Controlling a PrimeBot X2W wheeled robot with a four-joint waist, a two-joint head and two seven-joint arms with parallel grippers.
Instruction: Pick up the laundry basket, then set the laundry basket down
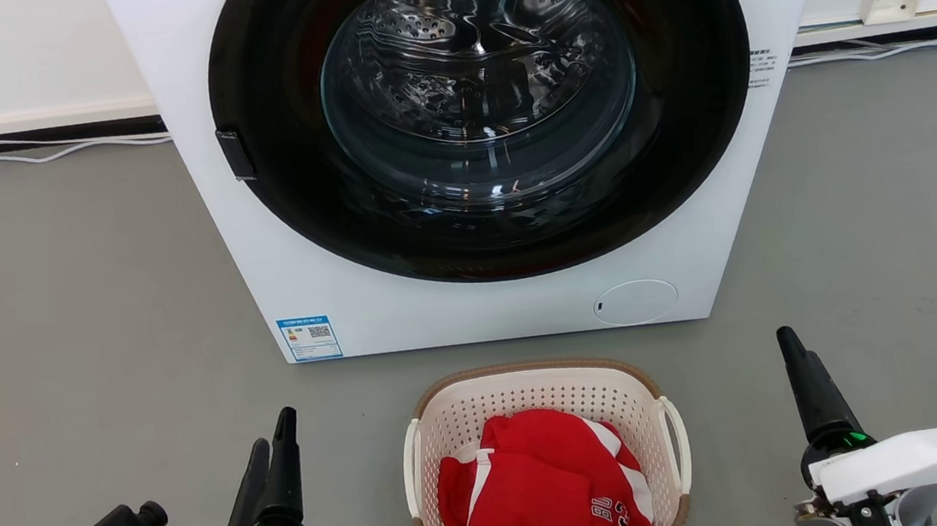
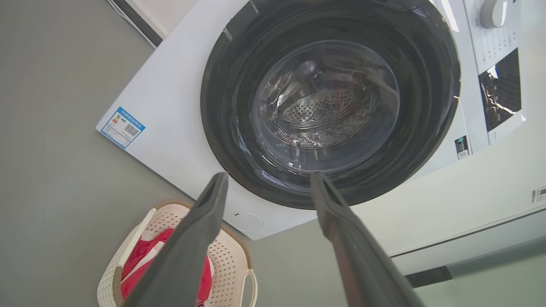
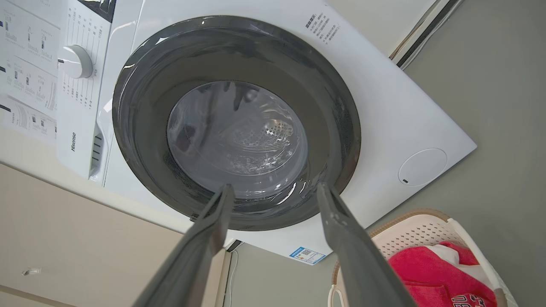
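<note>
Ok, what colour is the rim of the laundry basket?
Brown, on the laundry basket, clearest in the head view.

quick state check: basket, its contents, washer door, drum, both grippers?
laundry basket: upright on the floor, ungripped.
red garment: crumpled inside the basket.
washer door: shut.
drum: no laundry visible through the glass.
left gripper: open, empty, clear of the basket.
right gripper: open, empty, clear of the basket.
</note>
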